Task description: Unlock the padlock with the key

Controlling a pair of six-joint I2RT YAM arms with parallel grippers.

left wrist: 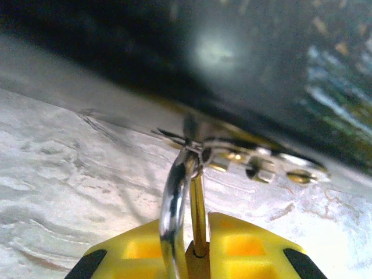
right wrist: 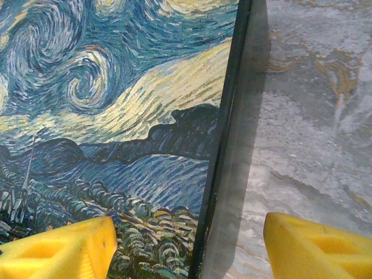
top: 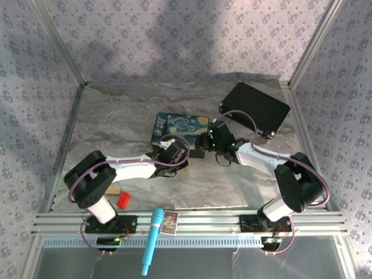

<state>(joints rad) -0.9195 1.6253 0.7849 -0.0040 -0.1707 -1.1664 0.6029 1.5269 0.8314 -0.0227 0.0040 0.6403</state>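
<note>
In the left wrist view my left gripper (left wrist: 199, 225) is shut on the padlock (left wrist: 170, 203). Its brass body is pinched between the yellow fingers and its silvery shackle stands up out of them. At the top of the shackle is a metal hasp, close against the dark side wall of the Starry Night box (top: 180, 125). My right gripper (right wrist: 190, 232) is open and straddles the box's right edge (right wrist: 224, 145): one finger is over the painted lid, the other over the table. From above, the left gripper is at the box's front edge, the right (top: 203, 142) one at its right edge.
A black case (top: 254, 108) lies at the back right. Near the left arm's base sit a tan wooden block (top: 112, 190) and a small red piece (top: 122, 200). A light blue tool (top: 152, 238) and a small card (top: 169, 222) rest on the front rail.
</note>
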